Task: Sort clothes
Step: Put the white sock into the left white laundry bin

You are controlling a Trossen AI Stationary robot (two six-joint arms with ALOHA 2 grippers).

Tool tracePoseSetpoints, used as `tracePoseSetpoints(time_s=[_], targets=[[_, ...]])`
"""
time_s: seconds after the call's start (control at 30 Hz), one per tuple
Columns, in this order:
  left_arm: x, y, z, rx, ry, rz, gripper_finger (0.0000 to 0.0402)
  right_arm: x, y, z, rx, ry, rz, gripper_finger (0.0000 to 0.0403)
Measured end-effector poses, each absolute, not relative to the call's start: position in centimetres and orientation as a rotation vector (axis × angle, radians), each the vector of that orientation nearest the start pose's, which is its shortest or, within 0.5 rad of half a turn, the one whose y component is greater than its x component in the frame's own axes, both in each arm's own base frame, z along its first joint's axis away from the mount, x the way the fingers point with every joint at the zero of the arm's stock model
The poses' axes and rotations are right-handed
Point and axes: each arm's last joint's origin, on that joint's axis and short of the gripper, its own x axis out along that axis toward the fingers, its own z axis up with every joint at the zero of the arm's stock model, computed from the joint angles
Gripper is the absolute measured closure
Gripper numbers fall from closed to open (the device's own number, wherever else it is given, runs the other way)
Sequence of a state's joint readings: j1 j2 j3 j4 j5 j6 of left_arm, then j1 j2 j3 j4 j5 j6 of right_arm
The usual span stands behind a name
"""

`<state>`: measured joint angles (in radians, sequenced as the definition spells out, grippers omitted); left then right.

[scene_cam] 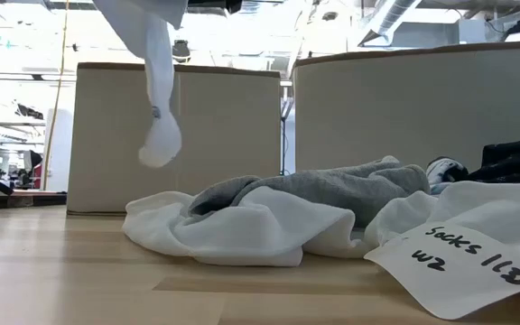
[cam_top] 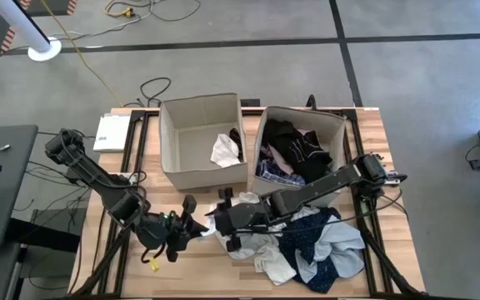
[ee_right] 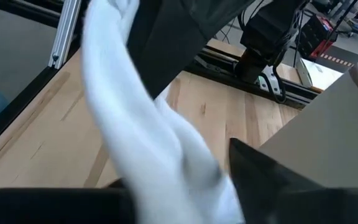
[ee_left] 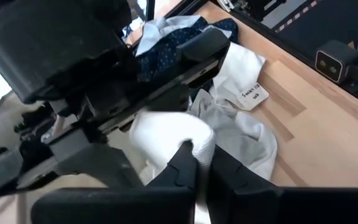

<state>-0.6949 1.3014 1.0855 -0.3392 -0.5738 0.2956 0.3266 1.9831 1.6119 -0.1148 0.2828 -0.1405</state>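
A: What does the bench (cam_top: 394,150) carry, biggest things first?

B: Two beige fabric boxes stand side by side along its far edge. The left box (cam_top: 200,142) has a white garment (cam_top: 223,150) crumpled in its near right corner, with a bit of dark cloth just beside it. The right box (cam_top: 300,143) is heaped with black clothes (cam_top: 294,146), and blue plaid fabric (cam_top: 275,175) shows at its near left corner.

A: And the clothes left outside the boxes?

B: A loose pile lies toward the near right corner: a navy dotted piece (cam_top: 307,233), light blue cloth (cam_top: 336,250), and soft rumpled white and grey fabric (scene_cam: 332,194) at the pile's left. One white piece carries a handwritten paper tag (scene_cam: 468,262).

A: The claws?

B: The left gripper (ee_left: 202,163), near the middle of the near edge, is pressed together and pinches a white sock (ee_left: 169,134). The right gripper (cam_top: 223,221), reaching in from the right edge, sits just beside it at the same sock; its fingers have not yet closed on it. The sock hangs limp above the wood in the low view.

A: The surface and room?

B: Pale wood planks in a dark metal frame, on a grey concrete floor with cables (cam_top: 152,87) trailing across it.
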Motion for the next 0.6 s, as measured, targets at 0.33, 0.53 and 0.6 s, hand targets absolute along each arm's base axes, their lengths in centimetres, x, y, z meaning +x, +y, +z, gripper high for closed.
tracePoseSetpoints(time_s=[0.33,0.53,0.6], targets=[[22.6,-16.8,31.6,0.618,0.421,-0.176,0.0385,43.9,13.9,26.8,-0.319,0.457,0.097,0.0390],[21.1,-17.2,31.3,0.642,0.467,-0.093,0.0319,43.6,13.4,27.8,-0.336,0.448,0.091,0.0400],[20.5,-17.2,31.3,0.636,0.477,-0.053,0.0287,43.3,13.1,28.7,-0.346,0.428,0.083,0.0400]])
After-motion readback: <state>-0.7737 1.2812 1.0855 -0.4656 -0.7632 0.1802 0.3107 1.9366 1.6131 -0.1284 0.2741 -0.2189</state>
